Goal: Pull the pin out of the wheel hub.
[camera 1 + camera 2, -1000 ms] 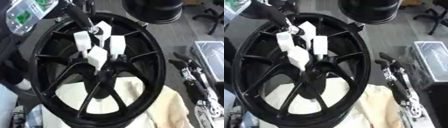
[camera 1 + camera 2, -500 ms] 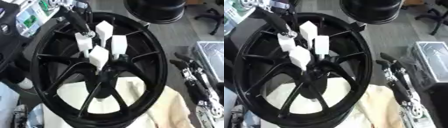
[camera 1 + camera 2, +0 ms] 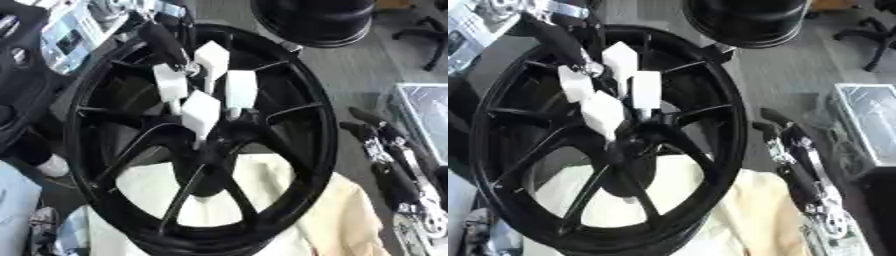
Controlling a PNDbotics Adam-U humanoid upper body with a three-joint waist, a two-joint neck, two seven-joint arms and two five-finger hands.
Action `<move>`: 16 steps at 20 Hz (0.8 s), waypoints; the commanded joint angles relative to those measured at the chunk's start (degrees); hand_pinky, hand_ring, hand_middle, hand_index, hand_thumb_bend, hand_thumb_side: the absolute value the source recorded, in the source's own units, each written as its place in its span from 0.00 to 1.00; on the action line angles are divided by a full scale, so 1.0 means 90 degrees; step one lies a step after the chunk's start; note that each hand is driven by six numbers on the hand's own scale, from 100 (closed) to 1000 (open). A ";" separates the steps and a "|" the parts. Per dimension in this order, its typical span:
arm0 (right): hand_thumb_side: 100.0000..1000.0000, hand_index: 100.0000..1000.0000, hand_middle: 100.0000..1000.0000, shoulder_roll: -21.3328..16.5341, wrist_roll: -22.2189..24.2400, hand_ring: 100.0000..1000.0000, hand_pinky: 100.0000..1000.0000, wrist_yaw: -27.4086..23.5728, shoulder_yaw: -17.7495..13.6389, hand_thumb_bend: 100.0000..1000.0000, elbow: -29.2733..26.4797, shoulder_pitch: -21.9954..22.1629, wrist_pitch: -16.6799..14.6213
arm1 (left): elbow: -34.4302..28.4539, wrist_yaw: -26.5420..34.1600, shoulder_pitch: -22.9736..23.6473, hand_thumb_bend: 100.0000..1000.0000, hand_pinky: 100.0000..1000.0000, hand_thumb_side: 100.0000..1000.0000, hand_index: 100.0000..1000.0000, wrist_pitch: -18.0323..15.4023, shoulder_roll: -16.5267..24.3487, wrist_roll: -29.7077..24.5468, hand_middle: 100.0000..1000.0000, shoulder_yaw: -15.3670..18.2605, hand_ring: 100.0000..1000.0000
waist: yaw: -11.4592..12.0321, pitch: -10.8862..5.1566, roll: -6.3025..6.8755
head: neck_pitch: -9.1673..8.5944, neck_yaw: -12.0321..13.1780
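The black wheel (image 3: 297, 100) lies tilted across a cream cloth (image 3: 332, 220), its spokes meeting at the hub (image 3: 214, 137) near the middle of the view. The left hand (image 3: 203, 95), with black fingers, reaches in from the upper left and hangs over the spokes with its fingertips bunched down just above the hub. Four pins with white blocky heads stand in plain view around the hub. Whether the fingers have closed on anything I cannot tell, since their tips go out of sight among the pin heads.

The step in hand looks like the reach and grasp at the hub, with the pull not yet made. Next, the fingers need to pinch a pin and draw it straight out along its axis.

The right hand (image 3: 385, 145) rests idle at the right, beside the rim, fingers relaxed.
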 commanded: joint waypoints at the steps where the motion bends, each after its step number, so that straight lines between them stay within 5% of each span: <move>1: 0.49 0.80 0.89 -0.0045 0.0004 0.83 1.00 0.0034 0.0004 0.00 -0.0076 -0.0001 -0.0006 | -0.0189 0.0171 -0.0164 0.31 0.76 0.59 0.78 -0.0025 0.0214 -0.0017 0.71 0.0026 0.73 | 0.0012 -0.0087 -0.0006 | -0.0005 0.0022; 16: 0.49 0.80 0.89 -0.0032 0.0032 0.83 1.00 0.0062 -0.0002 0.00 -0.0076 0.0029 -0.0016 | -0.0194 0.0334 -0.0155 0.37 0.77 0.60 0.80 -0.0036 0.0350 -0.0017 0.73 -0.0079 0.74 | 0.0064 -0.0101 -0.0015 | 0.0036 0.0018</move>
